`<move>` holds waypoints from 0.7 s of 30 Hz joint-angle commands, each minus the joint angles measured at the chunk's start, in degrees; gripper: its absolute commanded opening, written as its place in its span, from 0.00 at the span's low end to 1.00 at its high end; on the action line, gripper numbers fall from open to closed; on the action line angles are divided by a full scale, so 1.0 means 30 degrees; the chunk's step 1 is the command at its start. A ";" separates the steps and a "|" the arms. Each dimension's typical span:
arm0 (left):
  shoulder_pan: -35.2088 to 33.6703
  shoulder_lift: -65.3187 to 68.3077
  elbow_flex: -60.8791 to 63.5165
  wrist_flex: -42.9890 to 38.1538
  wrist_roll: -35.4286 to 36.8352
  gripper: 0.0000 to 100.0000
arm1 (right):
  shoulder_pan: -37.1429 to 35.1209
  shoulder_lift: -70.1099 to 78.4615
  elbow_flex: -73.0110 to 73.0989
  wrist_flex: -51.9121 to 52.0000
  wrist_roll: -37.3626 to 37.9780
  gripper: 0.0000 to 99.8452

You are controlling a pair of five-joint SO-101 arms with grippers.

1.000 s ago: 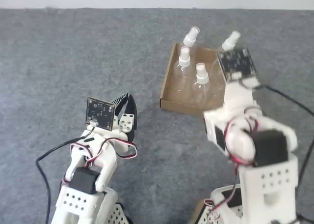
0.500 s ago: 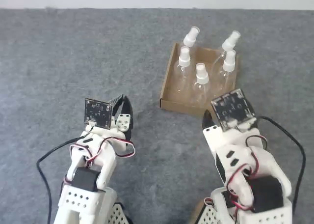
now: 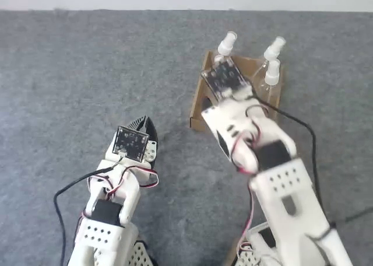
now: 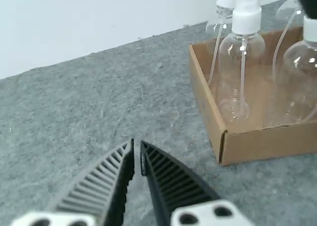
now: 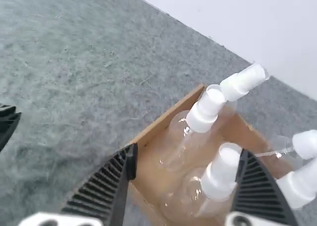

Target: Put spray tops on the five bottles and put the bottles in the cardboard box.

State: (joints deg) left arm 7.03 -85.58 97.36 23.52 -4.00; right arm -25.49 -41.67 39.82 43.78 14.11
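Holds the right gripper (image 5: 185, 169) spread wide and empty above the left side of the shallow brown cardboard box (image 5: 148, 134), one black ribbed finger (image 5: 106, 186) outside the wall, the other over the inside. Has five clear plastic bottles with white spray tops (image 5: 204, 108) standing in that box, some leaning, on the grey felt table cover (image 3: 87, 62). Rests the left gripper (image 4: 137, 149) low over the felt, well apart from the box, jaws closed almost tip to tip on nothing.
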 commanded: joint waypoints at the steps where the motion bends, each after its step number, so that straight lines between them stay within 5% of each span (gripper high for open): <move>1: 0.0000 -0.0322 -0.0161 -0.0352 -0.0234 0.01 | -0.0044 0.1773 -0.2520 -0.0659 0.0176 0.26; 13: 0.0000 -0.0322 -0.0161 -0.0293 -0.0264 0.01 | 0.3062 0.2125 -0.2491 -0.0806 -0.1524 0.25; 21: -0.0029 -0.0322 -0.0161 -0.0293 -0.0264 0.01 | 0.2418 0.2242 -0.2344 -0.0864 -0.2227 0.18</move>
State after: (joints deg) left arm 7.12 -85.58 97.36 23.52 -4.44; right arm -16.88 -35.34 36.13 42.73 8.40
